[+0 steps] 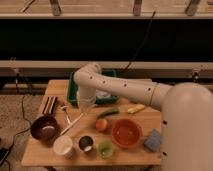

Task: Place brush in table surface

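Fingers of the gripper (pixel 86 105) hang low over the middle of the table surface (pixel 35 155), at the upper end of the brush (pixel 76 121), and I cannot tell whether they are spread or pinching it. Nearest along the front edge stand a white cup (pixel 63 146), a small dark cup (pixel 86 143) just beside it, and a green cup (pixel 105 148), with a blue sponge (pixel 152 140) toward the right corner. Just behind these sit a dark purple bowl (pixel 44 127) on the left, an orange fruit (pixel 101 124) near the centre and the orange bowl (pixel 125 133) close to its right. The brush runs as a slim pale diagonal from near the purple bowl up and rightward to the gripper; its lower end is lifted off the wood, while its upper end is lost under the gripper. A small silvery fork (pixel 65 115) lies left of the brush, and a green elongated vegetable (pixel 108 113) lies right of the gripper, with a yellowish item (pixel 135 108) beyond that. A dark slatted object (pixel 48 104) rests by the left edge. Farther back, a green tray (pixel 73 92) sits on the table's rear half, partly covered by the white arm (pixel 125 89), which reaches in from the right.
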Controlling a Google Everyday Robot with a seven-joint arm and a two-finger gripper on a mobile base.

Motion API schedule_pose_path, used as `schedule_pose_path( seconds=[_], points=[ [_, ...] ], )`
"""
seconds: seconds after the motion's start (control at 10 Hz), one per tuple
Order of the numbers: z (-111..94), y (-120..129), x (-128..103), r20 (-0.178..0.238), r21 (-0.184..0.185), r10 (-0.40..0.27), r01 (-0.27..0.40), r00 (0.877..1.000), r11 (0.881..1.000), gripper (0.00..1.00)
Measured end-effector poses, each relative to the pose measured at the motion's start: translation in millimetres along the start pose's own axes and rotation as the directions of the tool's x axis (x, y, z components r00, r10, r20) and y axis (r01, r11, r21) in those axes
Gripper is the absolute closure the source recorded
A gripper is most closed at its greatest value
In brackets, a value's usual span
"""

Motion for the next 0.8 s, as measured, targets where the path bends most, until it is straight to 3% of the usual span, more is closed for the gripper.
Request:
schedule_pose_path(
  seconds=[0.2,0.4,0.8],
  points=[
    [-20,-4,-1,-0.013,0.018,-0.024,0.024,1.000,1.000,1.00],
    [-23,-7,-2,-0.015,0.023,-0.038,0.039,0.999,0.999,1.00],
    [7,-6,8,0.018,-0.003,-0.015,0.015,1.000,1.000,1.00]
  ],
)
